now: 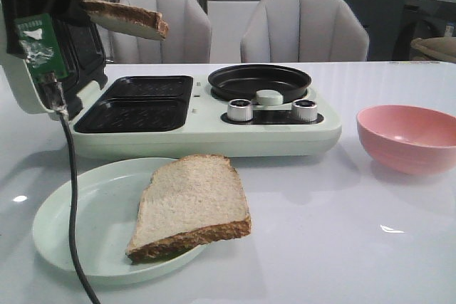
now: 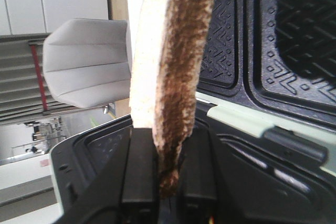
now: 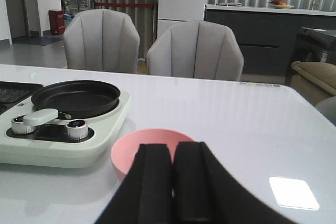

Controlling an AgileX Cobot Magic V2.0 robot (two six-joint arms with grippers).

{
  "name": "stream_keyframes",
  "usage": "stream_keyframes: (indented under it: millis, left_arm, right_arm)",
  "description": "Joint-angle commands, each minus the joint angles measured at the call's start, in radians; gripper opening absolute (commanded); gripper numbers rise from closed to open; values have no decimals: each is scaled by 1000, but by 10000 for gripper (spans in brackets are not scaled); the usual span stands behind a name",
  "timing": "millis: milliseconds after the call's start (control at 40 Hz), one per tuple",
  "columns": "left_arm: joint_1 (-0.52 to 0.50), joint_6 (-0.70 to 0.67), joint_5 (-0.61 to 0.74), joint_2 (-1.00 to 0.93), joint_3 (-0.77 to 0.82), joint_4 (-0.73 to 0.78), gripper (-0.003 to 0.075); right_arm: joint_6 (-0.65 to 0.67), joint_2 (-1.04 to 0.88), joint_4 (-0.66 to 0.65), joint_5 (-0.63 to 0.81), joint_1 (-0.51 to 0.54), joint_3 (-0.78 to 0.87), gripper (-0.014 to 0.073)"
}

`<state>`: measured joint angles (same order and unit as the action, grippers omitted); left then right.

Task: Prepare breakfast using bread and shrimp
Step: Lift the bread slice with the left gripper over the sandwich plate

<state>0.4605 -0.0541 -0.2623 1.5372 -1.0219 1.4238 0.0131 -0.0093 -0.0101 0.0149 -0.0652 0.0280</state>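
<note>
Here the left gripper (image 2: 160, 192) pinches one bread slice (image 1: 128, 18) by its crust, high above the open grill plates (image 1: 135, 105) (lying below, forward); right gripper (image 3: 170, 182) closed, empty.

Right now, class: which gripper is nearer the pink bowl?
Right. The right gripper sits shut well back from the bowl, on the near side; the left gripper holds bread above the grill.

Left gripper (image 2: 160, 182) raised, clamped, right gripper (image 3: 173, 182) low, closed

My front camera faces forward over the surface (image 1: 356, 247); both wrist cameras sit close, sharing the breakfast maker (image 1: 214, 133).
</note>
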Motion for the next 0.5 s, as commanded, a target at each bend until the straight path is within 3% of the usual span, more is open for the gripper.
stream_keyframes:
  millis: [0,200,475]
  left_arm:
    - [-42,-42,73,31,-83,27,112]
    - [-82,-80,171,156,-181,27,112]
    - [-103,-83,201,305,-286,25,112]
  right_arm:
    - [-4,-20,-14,78,-1,-5,141]
    - [-4,-20,-14,78,-1,-5,141]
    - [-4,-20,-14,78,-1,-5,141]
